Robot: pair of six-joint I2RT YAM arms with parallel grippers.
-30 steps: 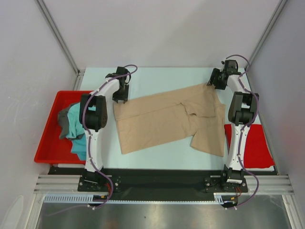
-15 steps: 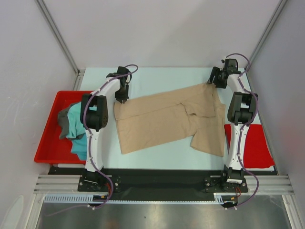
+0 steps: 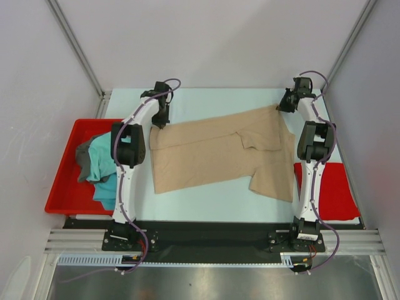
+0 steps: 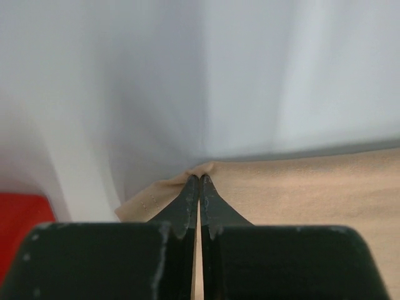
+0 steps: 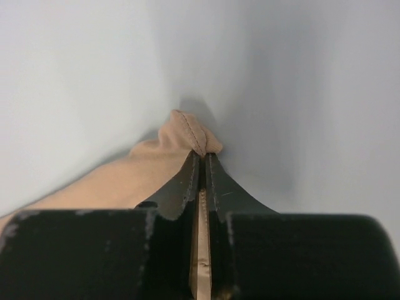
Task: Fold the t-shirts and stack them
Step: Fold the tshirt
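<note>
My left claw (image 4: 199, 179) pinches the tan t-shirt (image 3: 212, 156), far left corner. My right claw (image 5: 202, 156) grips the far right corner.

From my station, the pale blue-green table (image 3: 206, 100) carried one garment spread across its middle: the tan t-shirt (image 3: 206, 153), lying flat but aslant, with its left end nearer me and its right end reaching toward the far right corner. A flap of cloth was doubled over near the right end, and one sleeve pointed back toward the near edge. Both far corners of the shirt were puckered up off the surface. A flat red mat (image 3: 340, 187) lay at the near right, just beside that sleeve. A red tray (image 3: 62, 187) sat at the left side (whether on the tabletop or just off its edge, I couldn't tell).
</note>
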